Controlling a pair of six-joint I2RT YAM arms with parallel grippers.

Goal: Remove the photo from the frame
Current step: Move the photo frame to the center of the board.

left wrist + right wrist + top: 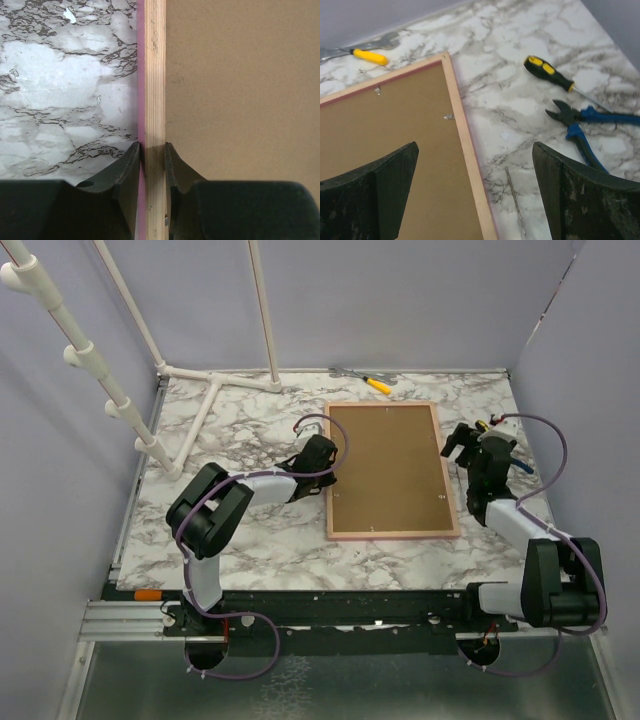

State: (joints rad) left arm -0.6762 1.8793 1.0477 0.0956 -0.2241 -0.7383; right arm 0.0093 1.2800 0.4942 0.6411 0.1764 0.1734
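The frame (pixel 388 470) lies face down on the marble table, its brown fibreboard back up and its thin pink and wood border round it. The photo is hidden. My left gripper (pixel 325 465) is shut on the frame's left rail (pixel 155 75), one finger on the outer pink side and one on the backboard side (pixel 152 150). My right gripper (pixel 462 445) is open and empty, above the frame's right rail (pixel 470 150). Its left finger (pixel 375 185) is over the backboard and its right finger (pixel 580 190) is over the table.
A yellow-handled screwdriver (pixel 377 384) and a wrench (pixel 345 371) lie beyond the frame's far edge. A black-and-yellow screwdriver (pixel 547 72), blue pliers (pixel 590 120) and a thin metal rod (pixel 514 200) lie right of the frame. A white pipe rack (pixel 200 410) stands far left.
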